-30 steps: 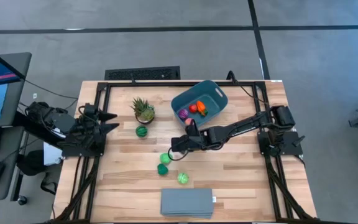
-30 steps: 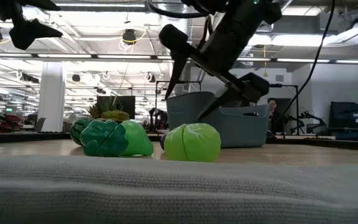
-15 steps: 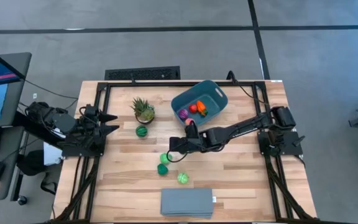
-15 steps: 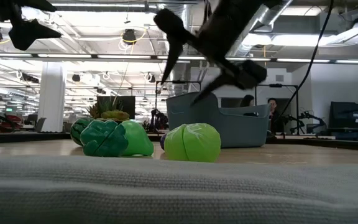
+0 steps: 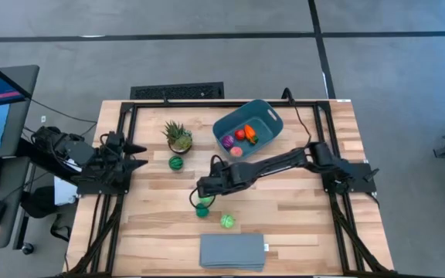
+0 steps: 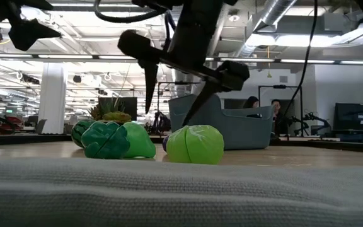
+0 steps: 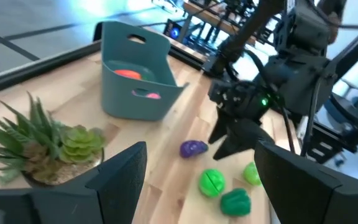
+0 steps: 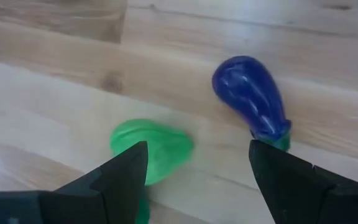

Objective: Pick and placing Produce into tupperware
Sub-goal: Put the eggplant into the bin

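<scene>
Reaching toward nine o'clock, the right gripper (image 5: 202,188) hangs spread and empty over a green pear (image 8: 149,149) beside a purple eggplant (image 8: 252,98). Teal tupperware (image 5: 270,116) sits at one o'clock. Left gripper (image 5: 136,152) waits half-spread at the table's left edge.

Wood table (image 5: 300,224): teal bin (image 5: 265,117), potted plant (image 5: 178,136), grey slab (image 5: 232,252), loose produce (image 5: 228,222).

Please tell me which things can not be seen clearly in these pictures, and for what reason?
- Purple eggplant: in the high view, hidden under the right gripper.
- Contents of the teal bin: in the low view, its wall hides them; the high view shows them only as small colored blobs.
- Striped green ball: too small in the high view to identify.
- Green toy below the right gripper: blurred in the right wrist view.
- Left gripper: waits at the table's left edge.
</scene>
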Robot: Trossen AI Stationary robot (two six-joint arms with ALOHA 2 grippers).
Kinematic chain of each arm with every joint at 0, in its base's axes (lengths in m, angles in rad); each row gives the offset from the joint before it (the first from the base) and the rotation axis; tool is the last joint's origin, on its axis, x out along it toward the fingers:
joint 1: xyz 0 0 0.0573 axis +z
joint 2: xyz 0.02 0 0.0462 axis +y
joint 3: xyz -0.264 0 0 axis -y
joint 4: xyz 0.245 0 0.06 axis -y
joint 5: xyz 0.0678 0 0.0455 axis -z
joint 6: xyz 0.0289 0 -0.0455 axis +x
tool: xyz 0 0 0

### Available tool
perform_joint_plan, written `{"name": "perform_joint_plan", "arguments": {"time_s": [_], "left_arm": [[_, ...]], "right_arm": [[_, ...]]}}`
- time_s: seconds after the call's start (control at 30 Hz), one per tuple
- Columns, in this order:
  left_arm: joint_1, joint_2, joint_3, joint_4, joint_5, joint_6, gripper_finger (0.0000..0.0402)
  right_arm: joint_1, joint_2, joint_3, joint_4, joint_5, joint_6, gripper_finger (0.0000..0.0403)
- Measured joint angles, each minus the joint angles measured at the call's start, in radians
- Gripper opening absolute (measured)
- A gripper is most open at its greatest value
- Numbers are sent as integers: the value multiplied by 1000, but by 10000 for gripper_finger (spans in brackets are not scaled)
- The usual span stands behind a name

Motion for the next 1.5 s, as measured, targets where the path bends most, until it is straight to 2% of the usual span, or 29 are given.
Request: {"name": "perform_joint_plan", "arguments": {"time_s": [0.13,0.23,0.77,1.07,1.33,1.5], "left_arm": [[0,0,0,-3,29,4,286],[0,0,0,-11,30,8,286],[0,0,0,-20,63,18,286],[0,0,0,-19,62,23,286],[0,0,0,-19,62,23,286],[0,0,0,-18,62,23,286]], "right_arm": [[5,24,72,-135,28,-2,303],[5,18,82,-130,49,11,303],[-3,38,78,-192,29,47,301],[-2,38,78,-215,10,96,279],[-2,37,78,-191,-12,96,275],[-2,37,78,-174,-24,10,275]]}}
